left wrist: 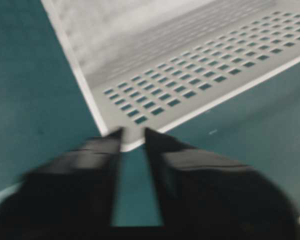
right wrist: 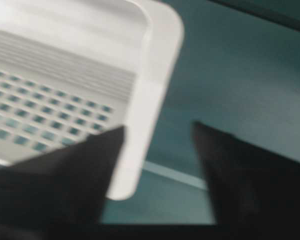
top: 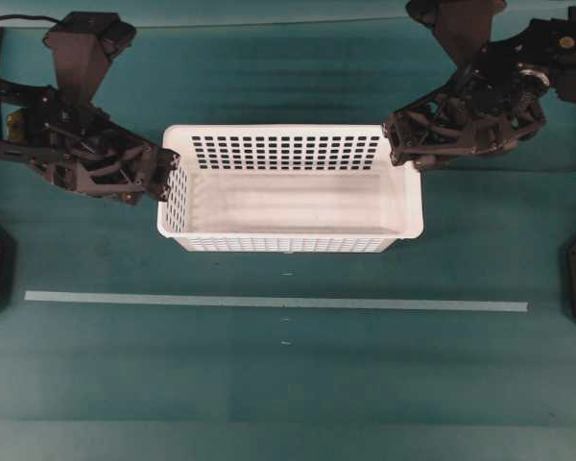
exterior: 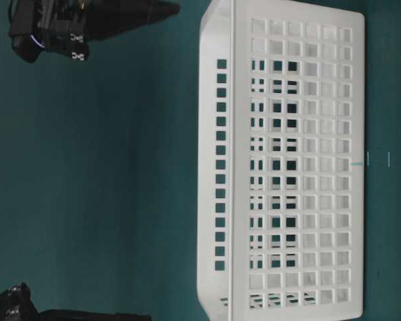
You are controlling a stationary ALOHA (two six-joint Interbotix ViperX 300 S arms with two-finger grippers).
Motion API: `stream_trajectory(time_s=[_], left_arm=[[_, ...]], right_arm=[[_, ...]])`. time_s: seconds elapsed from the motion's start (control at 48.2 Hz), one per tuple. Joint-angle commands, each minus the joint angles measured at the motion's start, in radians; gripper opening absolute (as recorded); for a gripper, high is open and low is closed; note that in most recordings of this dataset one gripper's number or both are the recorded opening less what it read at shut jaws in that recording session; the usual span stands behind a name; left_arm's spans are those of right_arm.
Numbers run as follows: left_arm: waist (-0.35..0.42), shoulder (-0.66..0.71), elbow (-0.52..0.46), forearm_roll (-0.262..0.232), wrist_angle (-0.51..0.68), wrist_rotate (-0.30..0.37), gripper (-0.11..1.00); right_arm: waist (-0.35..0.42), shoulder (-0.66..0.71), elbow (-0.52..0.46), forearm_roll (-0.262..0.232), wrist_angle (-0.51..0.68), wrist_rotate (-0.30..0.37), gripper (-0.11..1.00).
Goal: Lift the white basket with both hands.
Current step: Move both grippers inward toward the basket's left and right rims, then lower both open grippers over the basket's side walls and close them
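The white basket (top: 288, 187) rests upright on the green surface (top: 288, 384), its long axis running left to right across the overhead view, with one arm posted at each short end. The left gripper (top: 165, 175) hovers above the basket's left end; its wrist camera shows the two fingers (left wrist: 105, 145) parted by a narrow gap, their tips just at the rim's corner, with nothing pinched between them. The right gripper (top: 399, 144) hovers over the far right corner; its fingers (right wrist: 102, 150) are spread wide, one tip over the slotted wall inside, the other out over the surface, the rolled rim lying in the gap and not clamped. Neither arm is clearly nearer than the other. Judging from this, each end rim must be gripped before the basket can rise level.
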Motion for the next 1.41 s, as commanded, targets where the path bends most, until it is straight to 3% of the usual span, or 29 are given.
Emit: stream_trajectory(time_s=[0.0, 0.083, 0.187, 0.228, 0.352, 0.663, 0.85, 1.12, 1.389], left_arm=[[0.003, -0.021, -0.005, 0.003, -0.006, -0.012, 0.40], [0.003, -0.021, -0.002, 0.003, -0.006, -0.054, 0.67], [0.003, -0.017, 0.005, 0.003, -0.008, -0.092, 0.92], [0.003, -0.014, 0.011, 0.003, -0.008, -0.095, 0.95], [0.005, -0.008, 0.026, 0.003, -0.008, -0.098, 0.90], [0.051, 0.054, 0.048, 0.003, -0.015, -0.098, 0.90], [0.064, 0.112, 0.060, 0.003, -0.101, -0.097, 0.90], [0.064, 0.186, 0.101, 0.003, -0.150, -0.098, 0.90], [0.064, 0.219, 0.109, 0.003, -0.198, -0.098, 0.90]], right_arm=[[0.002, 0.002, 0.003, 0.003, -0.020, 0.020, 0.82], [0.005, 0.002, 0.017, 0.005, -0.046, 0.052, 0.96], [0.008, 0.002, 0.034, 0.003, -0.077, 0.091, 0.96], [0.009, 0.002, 0.041, 0.003, -0.086, 0.112, 0.96], [0.012, 0.003, 0.061, 0.005, -0.107, 0.172, 0.96], [0.012, 0.029, 0.109, 0.003, -0.193, 0.232, 0.96], [0.026, 0.078, 0.143, 0.005, -0.249, 0.273, 0.96], [0.037, 0.150, 0.183, 0.005, -0.368, 0.278, 0.95], [0.035, 0.170, 0.178, 0.003, -0.383, 0.278, 0.95]])
